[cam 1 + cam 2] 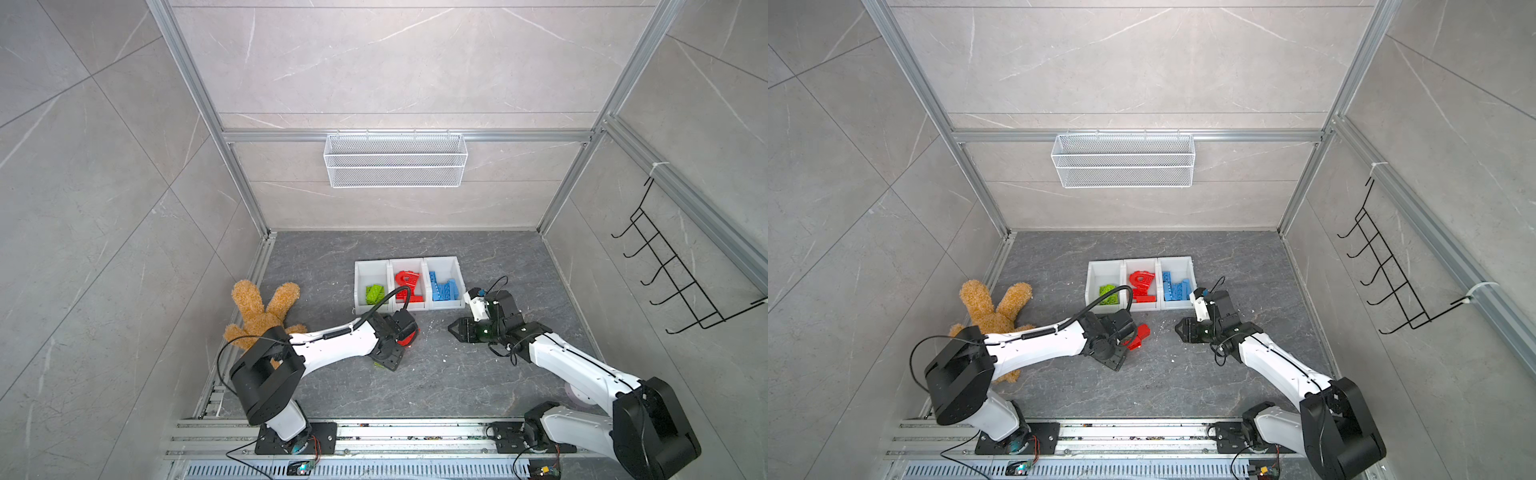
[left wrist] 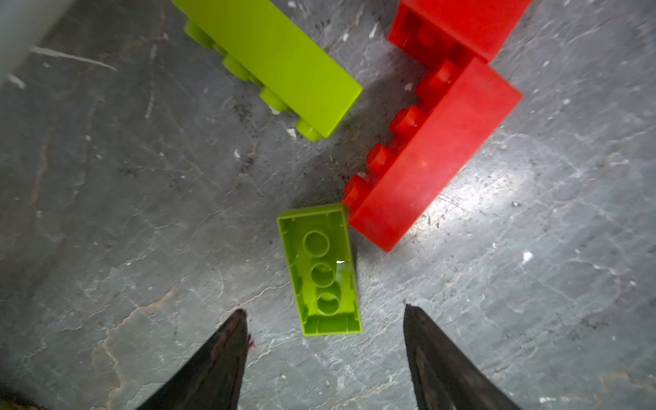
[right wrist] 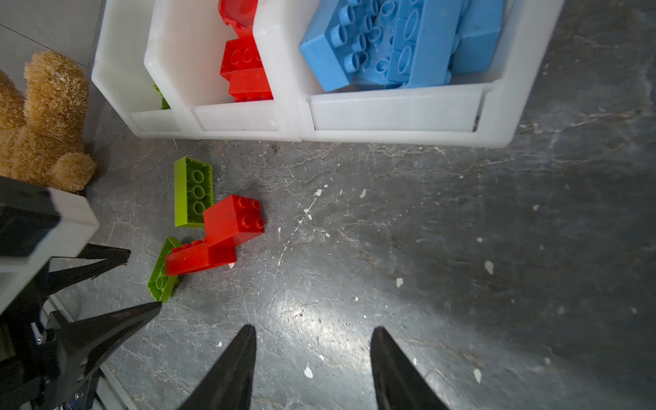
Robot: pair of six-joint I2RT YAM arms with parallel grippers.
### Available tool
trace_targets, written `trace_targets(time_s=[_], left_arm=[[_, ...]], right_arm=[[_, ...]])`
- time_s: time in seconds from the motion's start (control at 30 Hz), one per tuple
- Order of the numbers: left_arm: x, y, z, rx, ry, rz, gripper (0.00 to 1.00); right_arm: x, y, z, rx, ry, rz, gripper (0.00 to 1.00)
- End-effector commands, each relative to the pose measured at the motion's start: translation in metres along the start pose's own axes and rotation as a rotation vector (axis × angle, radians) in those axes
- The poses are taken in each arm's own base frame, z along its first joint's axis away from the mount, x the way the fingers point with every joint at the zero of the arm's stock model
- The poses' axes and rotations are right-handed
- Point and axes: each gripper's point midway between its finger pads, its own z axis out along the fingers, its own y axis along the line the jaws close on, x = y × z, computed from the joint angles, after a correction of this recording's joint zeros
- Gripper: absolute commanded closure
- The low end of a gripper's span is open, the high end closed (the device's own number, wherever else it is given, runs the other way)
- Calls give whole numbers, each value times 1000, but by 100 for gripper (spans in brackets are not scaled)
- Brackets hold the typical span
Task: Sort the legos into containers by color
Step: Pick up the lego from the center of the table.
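1. Currently my left jaws stand spread, empty, by an upturned green lego (image 2: 321,269) on the worktop (image 2: 142,213).
2. My right jaws stand spread, empty.
3. The containers (image 3: 397,117) hold sorted legos (image 3: 390,46).

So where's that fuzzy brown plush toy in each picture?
Top view: fuzzy brown plush toy lies left of the white plastic bins.
Top view: same spot, left of the bins.
Left wrist: not in it.
Right wrist: toy just past the bins' end.
Shared landmark: the bins.
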Motion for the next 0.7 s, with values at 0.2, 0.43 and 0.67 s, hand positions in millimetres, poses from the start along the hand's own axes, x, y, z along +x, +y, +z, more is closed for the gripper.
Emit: trace_targets(time_s=[0.2,0.43,0.67], left_arm=[[-4,-6,26,-11,18,-85,30],[0,-6,40,41,39,-143,41],[-9,9,17,37,-8,-164,72]], right_arm=[[-2,1,-7,14,-16,-13,46],[-4,2,-5,16,-4,-20,46],[-5,2,-4,13,-7,-17,46]])
